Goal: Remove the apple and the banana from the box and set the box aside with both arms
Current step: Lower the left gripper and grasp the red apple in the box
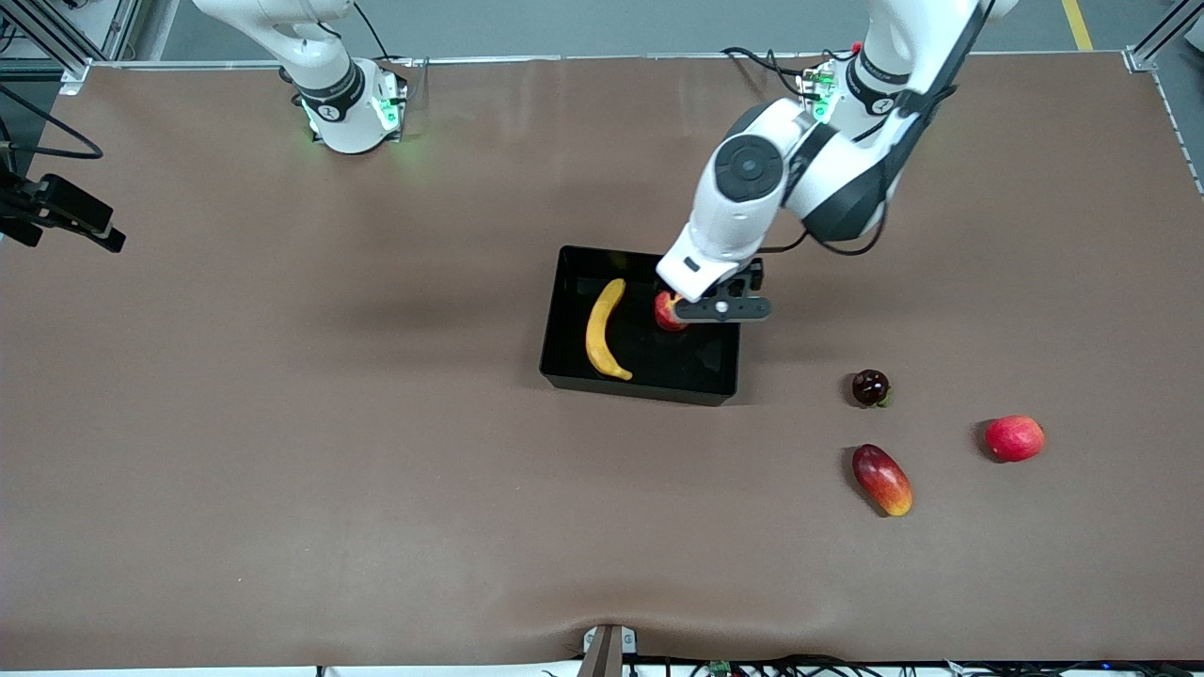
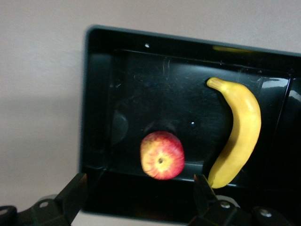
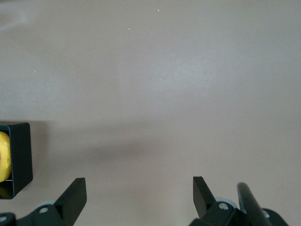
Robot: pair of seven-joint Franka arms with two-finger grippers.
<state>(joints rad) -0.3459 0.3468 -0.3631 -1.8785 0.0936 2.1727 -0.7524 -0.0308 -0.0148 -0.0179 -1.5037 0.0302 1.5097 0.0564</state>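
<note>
The black box [image 1: 632, 387] sits mid-table. The yellow banana [image 1: 604, 329] lies in it, toward the right arm's end. The small red-yellow apple [image 1: 669, 310] is in the box beside the banana, toward the left arm's end. My left gripper [image 1: 704, 314] hangs over the box just above the apple, open and empty. In the left wrist view its fingers [image 2: 75, 190] stand wide apart, with the apple [image 2: 162, 155], banana [image 2: 240, 134] and box [image 2: 96, 94] below. My right gripper [image 3: 139, 193] is open over bare table, with a box corner [image 3: 21, 150] and the banana's end [image 3: 3, 157] at the edge.
Toward the left arm's end, nearer the camera than the box, lie a dark maroon fruit [image 1: 870, 387], an oblong mango [image 1: 881, 480] and a second red apple [image 1: 1015, 438]. My right gripper [image 1: 61, 212] sticks in at the right arm's end.
</note>
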